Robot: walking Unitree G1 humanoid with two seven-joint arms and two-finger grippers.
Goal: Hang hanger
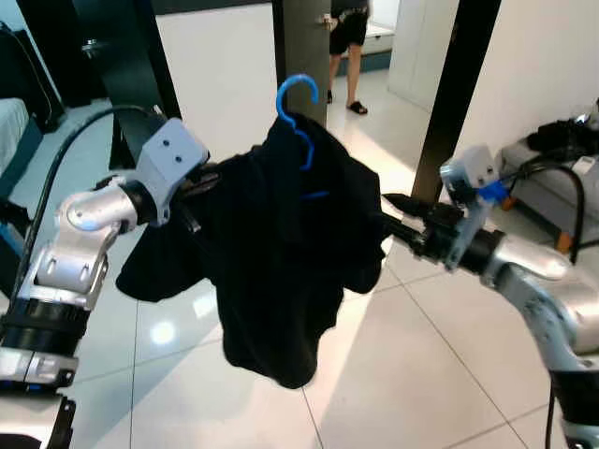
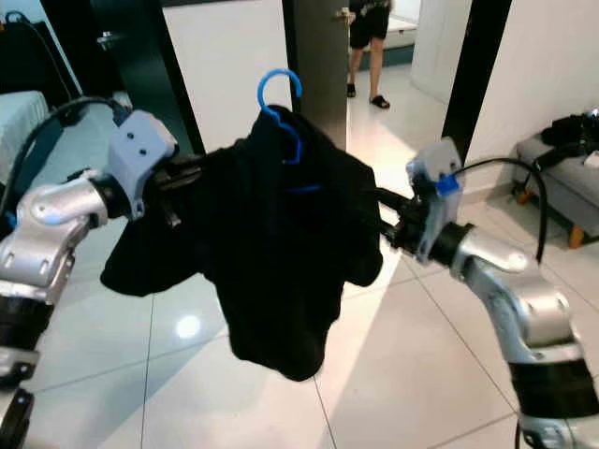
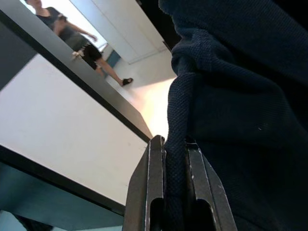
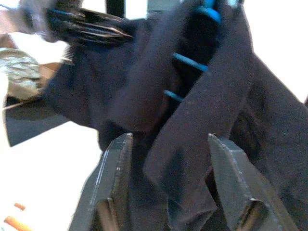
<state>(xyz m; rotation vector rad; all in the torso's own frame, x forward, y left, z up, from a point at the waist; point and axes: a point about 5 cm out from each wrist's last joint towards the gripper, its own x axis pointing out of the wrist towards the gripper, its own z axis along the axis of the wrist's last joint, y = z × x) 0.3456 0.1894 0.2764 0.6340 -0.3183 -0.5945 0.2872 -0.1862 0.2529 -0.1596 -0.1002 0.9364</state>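
Between both grippers, shirt (image 1: 281, 243) on hanger (image 1: 298, 108)

You're in a home, by a bedroom doorway.
Glossy white floor tiles (image 1: 449, 374), bed corner (image 1: 11, 126) at 10 o'clock, grey sofa (image 1: 552, 182) at 3, open doorway (image 1: 360, 56) at 12.

A bright blue hanger (image 1: 299, 117) carries a plain black garment (image 1: 281, 243); the floor (image 1: 412, 374) is glossy white tile.

Your robot's jointed silver left arm (image 1: 80, 234) and silver right arm (image 1: 547, 281) carry black cables; each end effector's fingers (image 4: 113, 192) are long and black.
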